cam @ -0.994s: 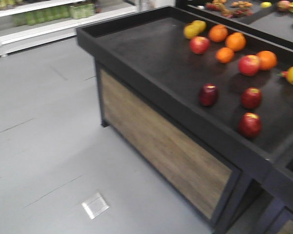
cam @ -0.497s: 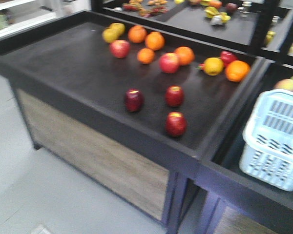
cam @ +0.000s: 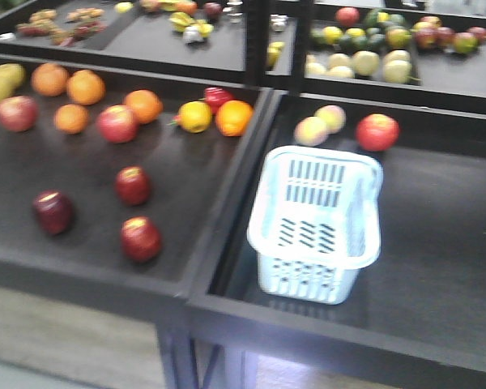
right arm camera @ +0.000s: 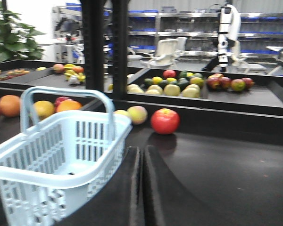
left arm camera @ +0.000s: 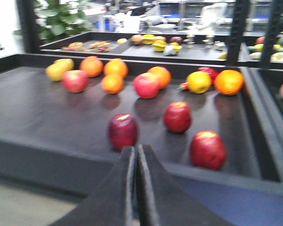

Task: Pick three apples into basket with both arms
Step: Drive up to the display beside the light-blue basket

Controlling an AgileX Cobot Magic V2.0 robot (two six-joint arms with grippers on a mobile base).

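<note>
Looking firm, slick and roll-prone, the three apples (left arm camera: pixel 178 117) want a mid-girth grip; left tool (left arm camera: pixel 135 153) and right tool (right arm camera: pixel 142 153) are clenched, empty.

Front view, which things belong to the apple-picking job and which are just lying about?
Job: three dark red apples; basket.
Lying about: oranges; brighter red apples; yellow fruit; red apple behind the basket.
</note>
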